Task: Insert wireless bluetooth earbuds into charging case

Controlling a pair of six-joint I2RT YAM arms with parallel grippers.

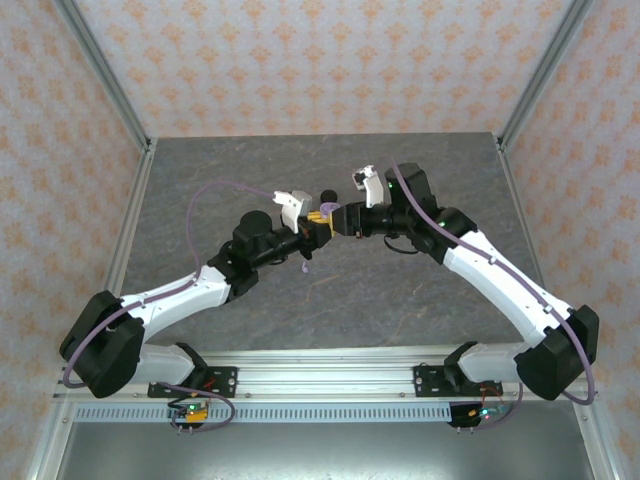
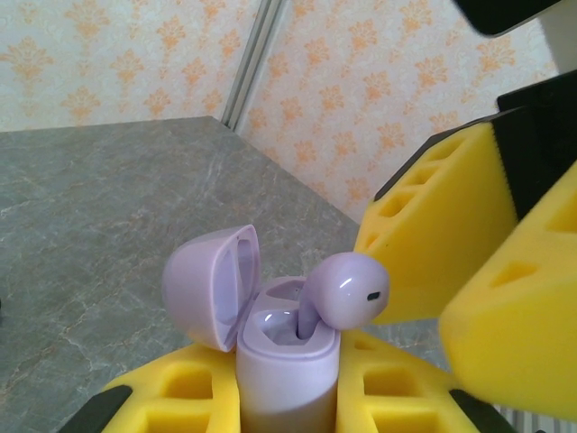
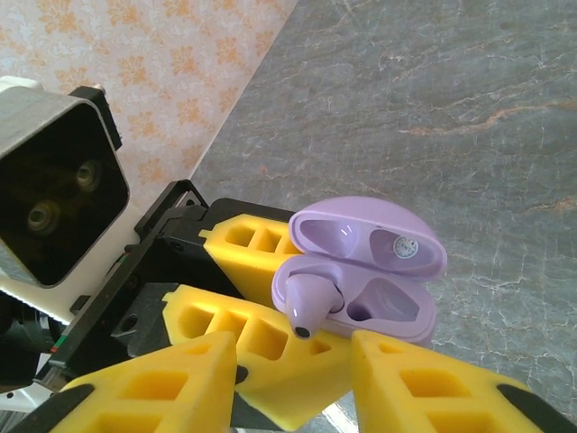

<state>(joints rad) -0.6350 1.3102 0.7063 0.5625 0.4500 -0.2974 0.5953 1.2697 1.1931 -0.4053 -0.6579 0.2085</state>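
the left gripper (image 2: 287, 392) is clamped shut on the lilac case (image 3: 410, 316). its 2 yellow pads (image 3: 221, 257) press the case body from either side and hold it above the grey table (image 1: 420, 310), about mid-table in the top view. the case stands upright with its lid (image 2: 207, 289) swung open to one side. 1 lilac earbud (image 2: 350, 289) sits in the case. its stem is down in 1 well, and its rounded head sticks out above the rim, leaning toward the right gripper. the 2nd well (image 3: 379, 302) beside it shows its pale floor.

the right gripper (image 3: 293, 361) faces the case, meeting the left one tip to tip where the 2 arms reach in from either side. its 2 yellow fingers (image 3: 379, 361) stand apart with nothing gripped between them, and the earbud lies just beyond their tips. in the left wrist view the earbud's head is right beside 1 of those fingers, but i cannot tell whether they touch.
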